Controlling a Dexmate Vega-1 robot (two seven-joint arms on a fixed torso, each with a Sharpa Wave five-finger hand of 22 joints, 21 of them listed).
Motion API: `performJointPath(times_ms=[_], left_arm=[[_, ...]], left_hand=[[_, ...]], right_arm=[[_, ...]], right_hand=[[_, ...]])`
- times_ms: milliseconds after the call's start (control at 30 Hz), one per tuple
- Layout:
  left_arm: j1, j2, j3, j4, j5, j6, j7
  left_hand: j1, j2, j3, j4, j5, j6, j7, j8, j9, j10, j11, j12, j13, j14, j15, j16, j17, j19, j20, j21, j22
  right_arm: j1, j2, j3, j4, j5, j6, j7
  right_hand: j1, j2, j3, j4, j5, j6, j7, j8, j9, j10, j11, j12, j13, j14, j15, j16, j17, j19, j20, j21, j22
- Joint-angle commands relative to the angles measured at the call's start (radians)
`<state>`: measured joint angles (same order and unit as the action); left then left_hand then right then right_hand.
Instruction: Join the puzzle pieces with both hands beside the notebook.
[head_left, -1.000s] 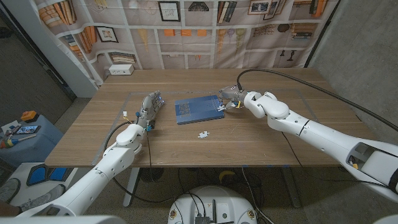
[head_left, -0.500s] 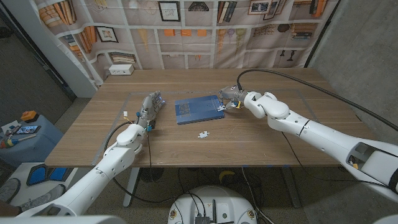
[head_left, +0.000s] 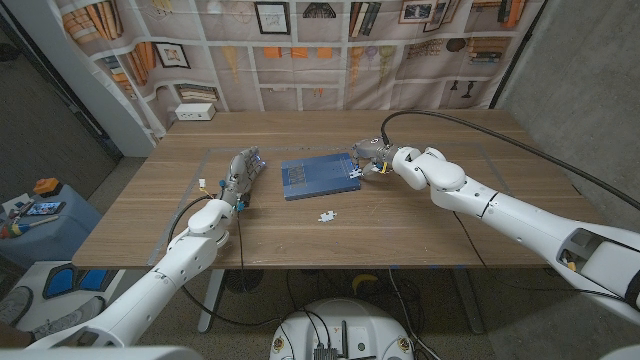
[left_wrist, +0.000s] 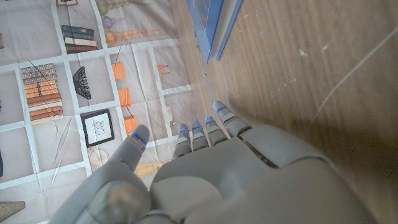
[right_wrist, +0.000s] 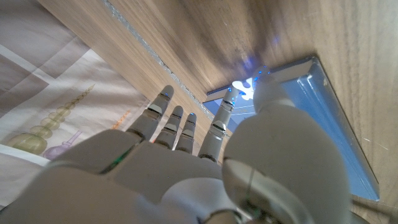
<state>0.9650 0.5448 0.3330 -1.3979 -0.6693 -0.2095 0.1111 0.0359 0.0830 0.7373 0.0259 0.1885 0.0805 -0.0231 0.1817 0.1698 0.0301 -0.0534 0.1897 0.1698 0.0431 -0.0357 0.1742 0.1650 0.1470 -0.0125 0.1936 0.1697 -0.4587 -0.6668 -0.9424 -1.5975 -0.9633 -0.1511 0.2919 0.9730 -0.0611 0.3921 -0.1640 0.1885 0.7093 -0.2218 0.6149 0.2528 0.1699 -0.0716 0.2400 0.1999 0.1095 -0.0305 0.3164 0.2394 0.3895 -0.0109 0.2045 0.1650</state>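
A blue notebook (head_left: 315, 176) lies in the middle of the wooden table. One white puzzle piece (head_left: 327, 215) lies loose on the wood just in front of it. A second white piece (head_left: 357, 172) sits at the notebook's right edge. My right hand (head_left: 372, 155) is on it; in the right wrist view the thumb and a fingertip of that hand (right_wrist: 186, 155) close in on the piece (right_wrist: 244, 87) at the notebook's corner (right_wrist: 323, 118). My left hand (head_left: 240, 172) stays above the table left of the notebook, fingers stretched and empty. The left wrist view shows it (left_wrist: 205, 162) pointing past the notebook (left_wrist: 208, 25).
A small white box (head_left: 195, 112) stands at the table's back left edge. A black cable (head_left: 470, 120) arcs over the table's right side to my right arm. A printed bookshelf backdrop hangs behind. A blue stand (head_left: 40, 215) with small items is off the table's left.
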Motion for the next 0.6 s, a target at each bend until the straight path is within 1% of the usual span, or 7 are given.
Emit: performJointPath(times_ms=[33,133,333,600], left_arm=[[0.002,0.000,0.000,-0.004,0.001,0.000,0.003],[0.004,0.003,0.000,-0.008,0.002,0.002,0.005],[0.010,0.007,0.000,-0.021,0.005,0.006,0.009],[0.027,0.026,-0.002,-0.059,0.015,0.017,0.024]], left_hand=[[-0.013,0.064,0.005,-0.001,-0.003,0.007,-0.002,-0.001,0.004,0.008,-0.003,-0.001,0.004,0.005,-0.005,0.002,0.002,0.009,-0.003,0.002,0.002],[-0.013,0.064,0.006,-0.001,-0.003,0.008,-0.003,-0.001,0.004,0.007,-0.006,-0.001,0.004,0.006,-0.005,0.002,0.002,0.009,-0.002,0.001,0.002],[-0.013,0.063,0.006,-0.001,-0.003,0.008,-0.003,-0.001,0.004,0.007,-0.003,-0.001,0.004,0.007,-0.005,0.002,0.002,0.010,-0.002,0.001,0.002],[-0.012,0.063,0.007,-0.002,-0.003,0.008,-0.003,-0.001,0.004,0.009,-0.004,-0.001,0.004,0.005,-0.007,0.001,0.002,0.010,-0.003,0.001,0.002]], right_arm=[[-0.003,-0.006,0.008,0.001,0.006,0.010,-0.019],[-0.005,-0.007,0.010,-0.002,0.008,0.010,-0.024],[-0.009,-0.014,0.016,-0.009,0.010,0.013,-0.030],[-0.017,-0.025,0.028,-0.024,0.018,0.016,-0.030]], right_hand=[[0.000,0.007,-0.003,0.004,0.000,0.015,0.000,0.006,0.006,0.015,0.000,0.002,0.003,0.010,-0.004,0.005,0.005,0.012,0.005,0.003,0.005],[0.001,0.008,-0.003,0.004,0.000,0.020,0.000,0.008,0.006,0.020,-0.002,0.003,0.003,0.013,-0.006,0.006,0.006,0.014,0.007,0.003,0.005],[0.004,0.008,-0.004,0.003,-0.001,0.027,0.000,0.011,0.006,0.027,-0.004,0.003,0.003,0.016,-0.007,0.007,0.006,0.018,0.006,0.003,0.005],[0.007,0.009,-0.006,0.003,-0.001,0.034,0.000,0.014,0.006,0.029,-0.006,0.002,0.002,0.019,-0.010,0.008,0.007,0.022,0.004,0.002,0.005]])
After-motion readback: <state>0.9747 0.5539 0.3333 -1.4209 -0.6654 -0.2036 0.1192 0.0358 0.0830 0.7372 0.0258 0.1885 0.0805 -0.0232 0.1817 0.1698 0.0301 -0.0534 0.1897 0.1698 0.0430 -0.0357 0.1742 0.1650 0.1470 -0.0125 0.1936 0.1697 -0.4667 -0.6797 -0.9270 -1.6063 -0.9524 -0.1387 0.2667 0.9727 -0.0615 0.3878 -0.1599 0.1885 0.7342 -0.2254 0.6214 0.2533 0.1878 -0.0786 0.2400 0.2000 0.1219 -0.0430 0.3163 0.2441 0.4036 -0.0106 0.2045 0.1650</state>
